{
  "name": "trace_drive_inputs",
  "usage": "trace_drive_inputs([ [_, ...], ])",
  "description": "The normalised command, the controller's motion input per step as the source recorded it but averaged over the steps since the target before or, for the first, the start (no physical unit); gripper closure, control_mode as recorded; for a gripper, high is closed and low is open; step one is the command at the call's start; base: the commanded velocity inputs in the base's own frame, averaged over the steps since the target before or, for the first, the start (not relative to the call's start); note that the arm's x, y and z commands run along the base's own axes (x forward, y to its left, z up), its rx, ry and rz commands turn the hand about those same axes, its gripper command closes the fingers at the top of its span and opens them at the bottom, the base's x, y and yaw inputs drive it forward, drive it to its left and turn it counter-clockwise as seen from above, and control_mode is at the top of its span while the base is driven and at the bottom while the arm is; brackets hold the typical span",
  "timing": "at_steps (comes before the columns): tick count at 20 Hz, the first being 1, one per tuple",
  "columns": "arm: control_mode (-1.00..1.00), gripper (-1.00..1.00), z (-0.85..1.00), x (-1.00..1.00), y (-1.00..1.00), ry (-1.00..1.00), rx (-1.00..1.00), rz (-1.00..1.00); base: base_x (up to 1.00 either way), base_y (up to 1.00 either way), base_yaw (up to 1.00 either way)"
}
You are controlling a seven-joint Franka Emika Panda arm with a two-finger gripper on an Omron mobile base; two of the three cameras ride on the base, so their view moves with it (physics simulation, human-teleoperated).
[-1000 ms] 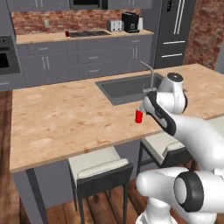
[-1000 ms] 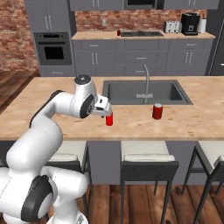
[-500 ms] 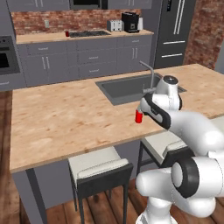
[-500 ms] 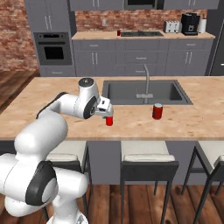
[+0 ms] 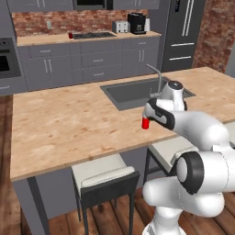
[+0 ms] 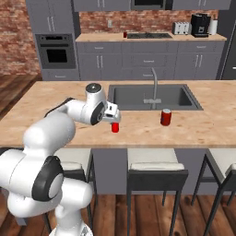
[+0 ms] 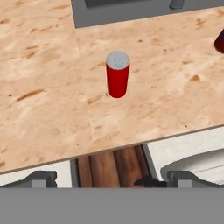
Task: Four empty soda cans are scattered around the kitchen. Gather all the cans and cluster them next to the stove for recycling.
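Movement since a second ago is slight: the white arm's elbow has swung outward and its wrist has shifted a little forward and down towards the near can, while the base cameras hold the same framing. The two-finger gripper [image 6: 116, 118] hangs above and short of a small red cylindrical soda can with a silver top [image 7: 117, 74], which stands upright on the pale wooden island countertop [image 5: 64, 128] exactly where it stood before, near the front edge and in front of the sink's left part. Jaws are spread wide and empty, not touching the can; in the hand view the two dark finger tips [image 7: 41, 178] sit low at either side with the can well ahead of them.

A second red soda can [image 6: 166, 117] stands upright to the right, in front of the grey recessed sink [image 6: 152, 96] and close to its curved metal faucet [image 6: 154, 85]; it has not moved either. A third red can [image 6: 125, 34] rests on the far counter just left of the flat black cooktop [image 6: 148, 35].

Grey cabinets line the back wall beneath a red brick backsplash, with a grey wall oven [image 6: 56, 51] at the left, a toaster [image 6: 182, 28] and a black coffee maker [image 6: 200, 25] on the far counter. Cushioned stools [image 6: 156, 172] are tucked under the island over a dark wooden floor.
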Motion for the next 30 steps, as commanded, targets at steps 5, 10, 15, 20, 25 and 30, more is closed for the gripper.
trace_drive_inputs([
  [5, -1.0, -1.0, -0.1, 0.3, -0.03, 0.0, 0.0, 0.0, 0.0, 0.0, 0.0],
  [10, -1.0, -1.0, -0.1, 0.22, -0.13, 0.0, 0.0, 0.0, 0.0, 0.0, 0.0],
  [15, -1.0, -1.0, -0.11, 0.23, -0.05, 0.0, 0.0, 0.0, 0.0, 0.0, 0.0],
  [20, -1.0, -1.0, -0.16, 0.2, 0.0, 0.0, 0.0, 0.0, 0.0, 0.0, 0.0],
  [25, -1.0, -1.0, -0.13, 0.06, 0.0, 0.0, 0.0, 0.0, 0.0, 0.0, 0.0],
  [30, -1.0, -1.0, -0.08, 0.1, 0.0, 0.0, 0.0, 0.0, 0.0, 0.0, 0.0],
])
